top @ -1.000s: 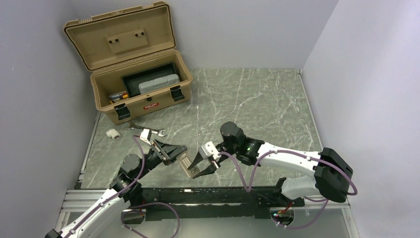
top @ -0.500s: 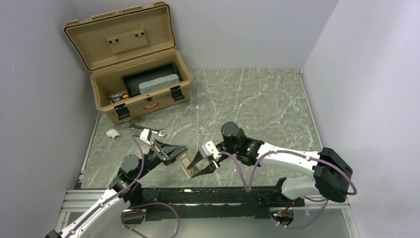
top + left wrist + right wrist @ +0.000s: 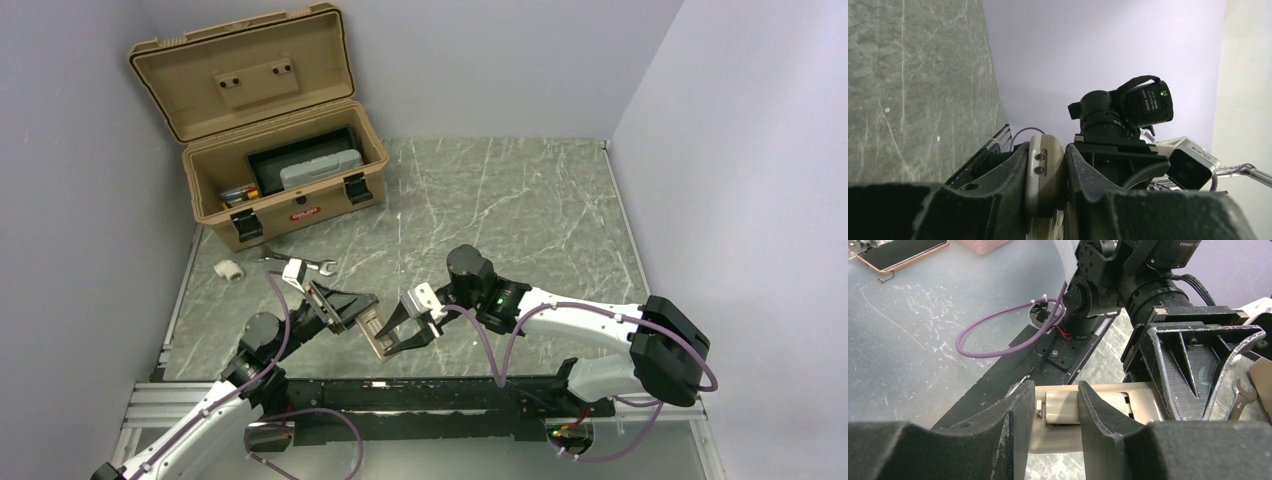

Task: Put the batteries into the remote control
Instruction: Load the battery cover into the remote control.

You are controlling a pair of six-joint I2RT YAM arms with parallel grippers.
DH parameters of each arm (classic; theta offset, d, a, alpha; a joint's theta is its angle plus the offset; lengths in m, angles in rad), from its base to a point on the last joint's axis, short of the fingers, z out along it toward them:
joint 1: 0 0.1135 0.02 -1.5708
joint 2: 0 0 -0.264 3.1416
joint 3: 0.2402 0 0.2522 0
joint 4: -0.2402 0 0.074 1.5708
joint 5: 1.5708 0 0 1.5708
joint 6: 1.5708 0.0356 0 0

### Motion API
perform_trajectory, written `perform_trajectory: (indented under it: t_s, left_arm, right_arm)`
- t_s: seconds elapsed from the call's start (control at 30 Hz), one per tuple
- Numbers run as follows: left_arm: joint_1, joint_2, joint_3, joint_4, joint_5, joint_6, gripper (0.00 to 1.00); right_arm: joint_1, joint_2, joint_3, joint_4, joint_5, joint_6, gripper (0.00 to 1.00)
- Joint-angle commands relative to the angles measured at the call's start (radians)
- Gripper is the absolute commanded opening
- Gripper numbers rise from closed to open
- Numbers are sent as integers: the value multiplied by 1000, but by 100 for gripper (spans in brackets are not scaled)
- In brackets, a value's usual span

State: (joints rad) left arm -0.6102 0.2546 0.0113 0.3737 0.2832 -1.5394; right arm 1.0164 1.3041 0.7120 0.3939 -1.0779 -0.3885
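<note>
The remote control (image 3: 372, 331) is held off the table near the front edge, with my left gripper (image 3: 358, 316) shut on its front and back. In the left wrist view its rounded end (image 3: 1044, 167) sits squeezed between the fingers. My right gripper (image 3: 393, 337) meets it from the right. In the right wrist view the greyish back (image 3: 1143, 405) faces up and my right gripper (image 3: 1054, 410) is closing across the small battery cover (image 3: 1062, 408), one finger at each end. The batteries (image 3: 240, 193) show as small orange pieces inside the toolbox, at its left.
An open tan toolbox (image 3: 290, 215) stands at the back left with a grey case (image 3: 320, 170) inside. A wrench (image 3: 300, 264) and a small white block (image 3: 230, 268) lie on the marble just in front of it. The black arm rail (image 3: 430, 395) runs along the near edge.
My right gripper has crept a little left and up along the remote, its jaws narrowing slightly. The left gripper and the remote have stayed put.
</note>
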Motion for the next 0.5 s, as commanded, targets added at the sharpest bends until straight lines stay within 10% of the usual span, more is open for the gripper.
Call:
perform_trajectory:
  t_s: [0.0, 0.47]
  left_arm:
    - [1, 11, 19, 141, 32, -25, 0]
    - [1, 35, 21, 198, 58, -30, 0]
  right_arm:
    - [2, 13, -5, 51, -26, 5, 39]
    - [-3, 29, 13, 38, -5, -16, 36]
